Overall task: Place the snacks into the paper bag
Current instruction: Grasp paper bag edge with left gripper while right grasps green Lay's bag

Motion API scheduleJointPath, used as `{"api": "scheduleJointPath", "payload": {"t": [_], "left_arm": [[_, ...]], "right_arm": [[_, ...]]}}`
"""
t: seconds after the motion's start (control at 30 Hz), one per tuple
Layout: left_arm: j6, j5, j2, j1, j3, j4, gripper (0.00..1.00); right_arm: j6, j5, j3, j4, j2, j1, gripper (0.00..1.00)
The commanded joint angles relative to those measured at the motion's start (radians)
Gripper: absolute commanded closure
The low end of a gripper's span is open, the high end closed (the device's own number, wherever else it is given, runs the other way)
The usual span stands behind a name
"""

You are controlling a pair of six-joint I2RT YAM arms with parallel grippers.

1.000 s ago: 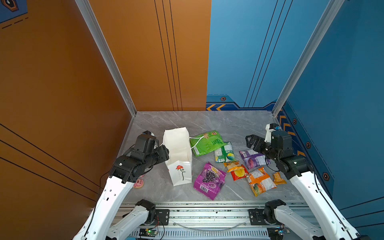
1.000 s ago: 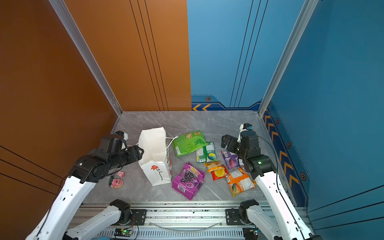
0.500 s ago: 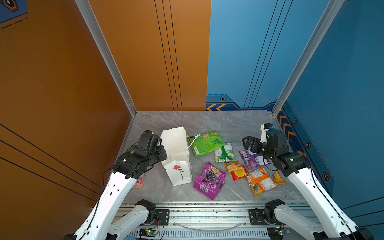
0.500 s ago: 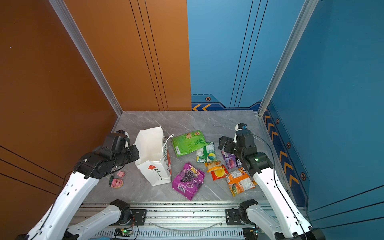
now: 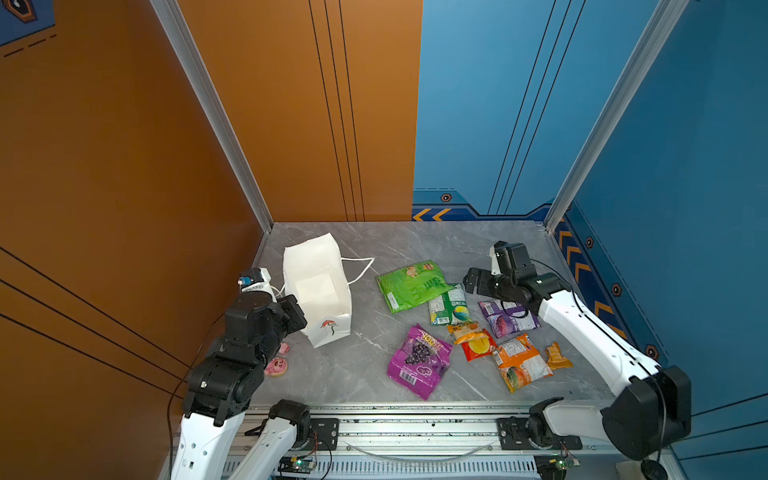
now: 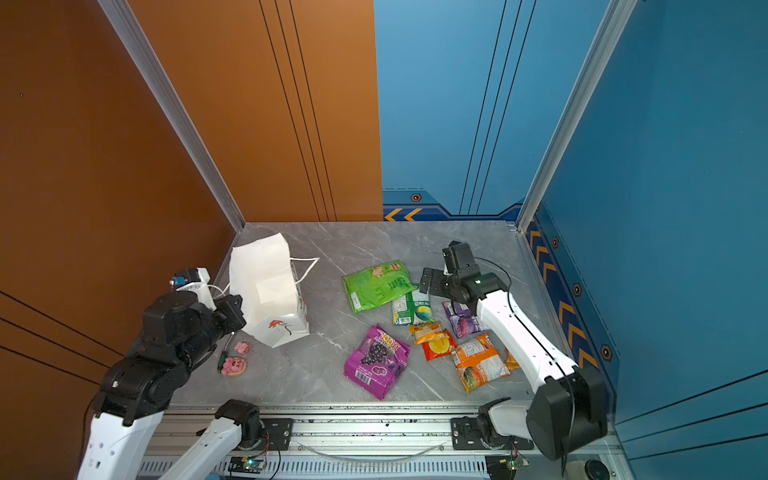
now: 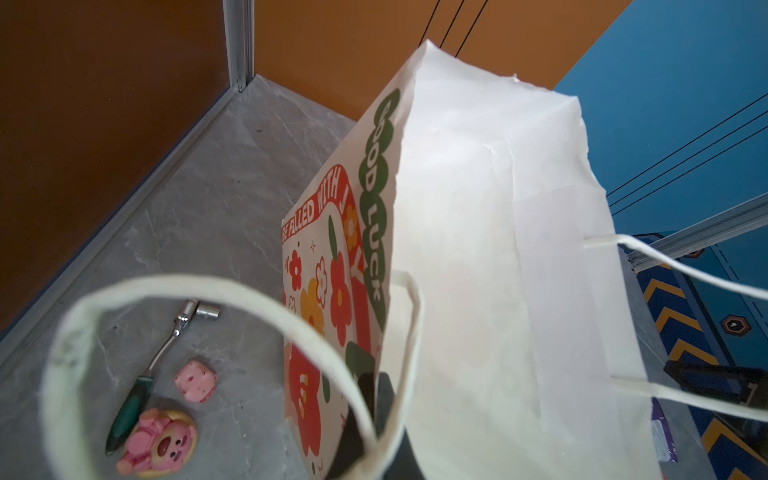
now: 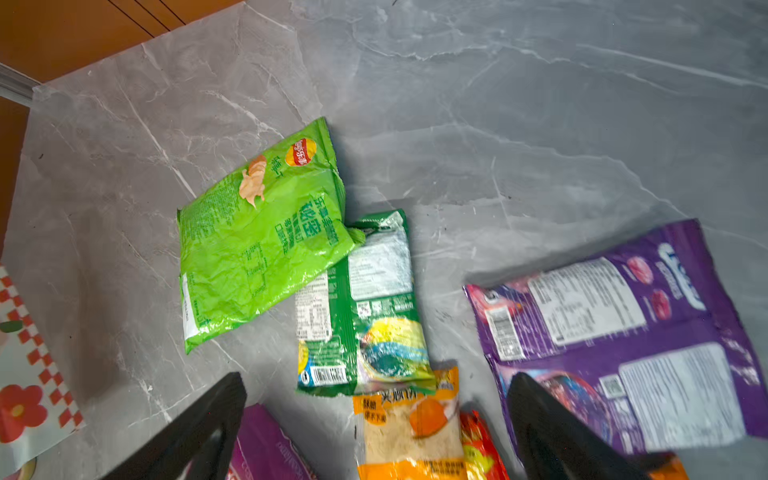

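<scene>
Left pincer (image 5: pixel 297 308) pinches paper bag (image 5: pixel 320 266) rim; right pincer (image 5: pixel 477 283) wide over snacks (image 5: pixel 411 286).

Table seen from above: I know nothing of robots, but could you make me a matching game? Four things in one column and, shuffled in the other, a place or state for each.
Things
A. paper bag
B. bright green packet
C. pink toy
D. right hand

Places or states
1. open, nothing between its fingers
2. lies beside a green-handled tool
3. white, rim pinched by the shut left hand
4. one corner overlaps the green-white packet

Pairs: A-3, B-4, C-2, D-1
</scene>
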Motion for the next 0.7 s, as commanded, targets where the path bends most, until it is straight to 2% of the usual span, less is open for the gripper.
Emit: {"api": "scheduleJointPath", "payload": {"t": [0.0, 0.13, 0.33, 0.53, 0.67], "left_arm": [[0.105, 0.052, -0.022, 0.013, -0.048, 0.057, 1.00], [0.135, 0.047, -0.038, 0.026, -0.111, 0.087, 1.00], [0.139, 0.174, -0.063, 0.105, -0.161, 0.157, 1.00], [0.128, 0.319, -0.048, 0.230, -0.198, 0.179, 1.00], [0.118, 0.336, -0.044, 0.257, -0.208, 0.185, 1.00]], "right_arm": [[-0.043, -0.066, 0.116, 0.014, 0.145, -0.009, 0.00], [-0.051, -0.102, 0.269, -0.006, 0.361, -0.006, 0.02], [-0.036, -0.133, 0.505, -0.073, 0.649, -0.007, 0.07], [-0.012, -0.204, 0.628, -0.082, 0.815, -0.005, 0.13], [-0.004, -0.248, 0.681, -0.085, 0.879, -0.002, 0.17]]}}
